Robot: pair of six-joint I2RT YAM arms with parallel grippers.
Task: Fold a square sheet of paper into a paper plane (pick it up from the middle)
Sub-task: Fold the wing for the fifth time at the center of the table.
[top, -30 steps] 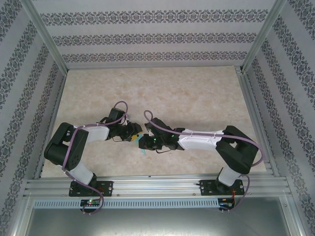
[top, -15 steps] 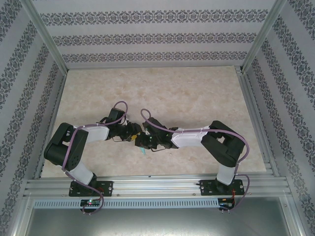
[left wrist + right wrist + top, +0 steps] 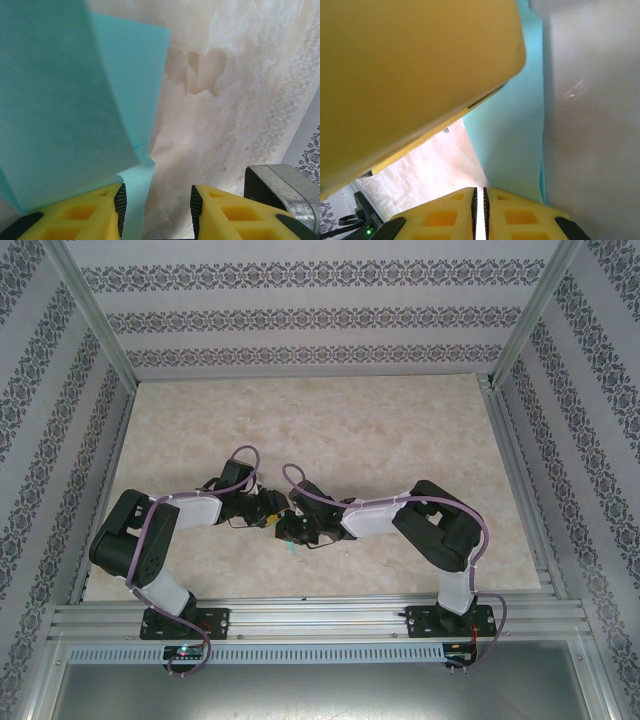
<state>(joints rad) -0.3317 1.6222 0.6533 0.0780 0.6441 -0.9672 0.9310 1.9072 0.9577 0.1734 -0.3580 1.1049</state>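
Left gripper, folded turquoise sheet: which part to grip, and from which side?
Probably the low strip of the folded sheet, where its two layers meet; higher up they splay apart. It stands on edge, inside the open left gripper against one pad, so come straight ahead, nudge sideways to centre it, and close across its thickness. The right gripper is still slightly open near another edge.

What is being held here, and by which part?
Likely nothing yet; the thin turquoise folded paper has an edge near the right claw's nearly shut tips; they aren't pinching it; left claw open alongside it.
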